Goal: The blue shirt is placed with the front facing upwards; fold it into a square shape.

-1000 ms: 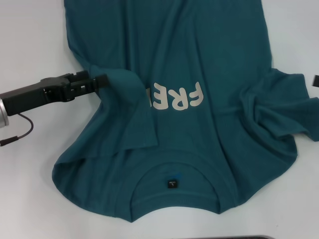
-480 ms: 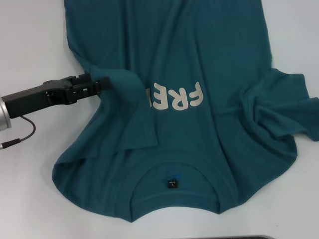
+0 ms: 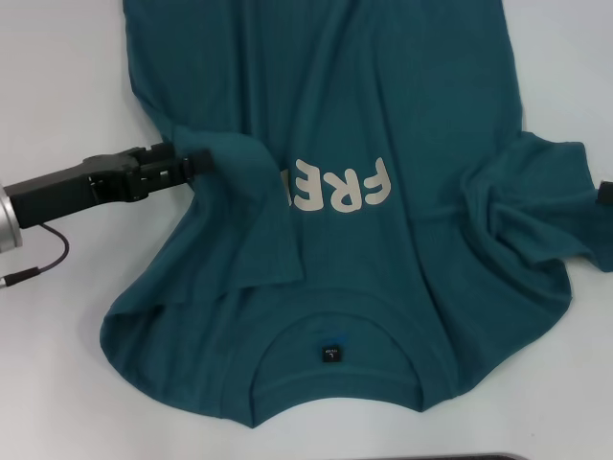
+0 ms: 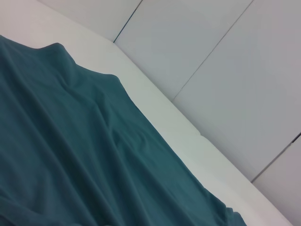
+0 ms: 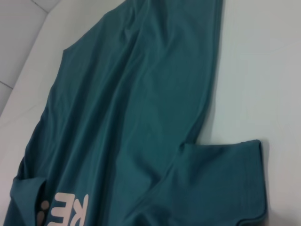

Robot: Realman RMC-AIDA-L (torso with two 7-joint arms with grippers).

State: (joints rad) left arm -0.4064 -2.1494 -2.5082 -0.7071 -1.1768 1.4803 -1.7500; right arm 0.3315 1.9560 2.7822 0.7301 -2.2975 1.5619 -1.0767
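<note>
Shirt (image 3: 383, 125) lay flat on the white table (image 3: 57, 86), front up, collar (image 3: 330, 383) nearest the robot, "FREE" print (image 3: 340, 187) upside down in the head view with its last letters covered. Left sleeve (image 3: 239, 163) already folded inward over the chest, its edge lying across the print. Right sleeve (image 3: 536, 206) still spread outward, rumpled, not folded.

Left gripper (image 3: 196, 158) sat at the outer edge of the folded left sleeve, fingers touching or buried in the cloth; open or closed on the fabric could not be told. Compared with a second ago, advanced slightly toward the shirt and down the table, then held position over the last half second; fold itself showed no visible change. Judged as the end of the left-sleeve fold, either pressing the crease or about to release.

Right gripper (image 3: 605, 192) only a dark sliver at the frame edge, just beside the right sleeve's tip; finger state not visible. A second ago sat a little higher along that edge, absent from view half a second ago, now back and lower. Judged as approach to the right sleeve for the matching fold.

Task early: one sleeve in, other sleeve and hem folds outstanding.
</note>
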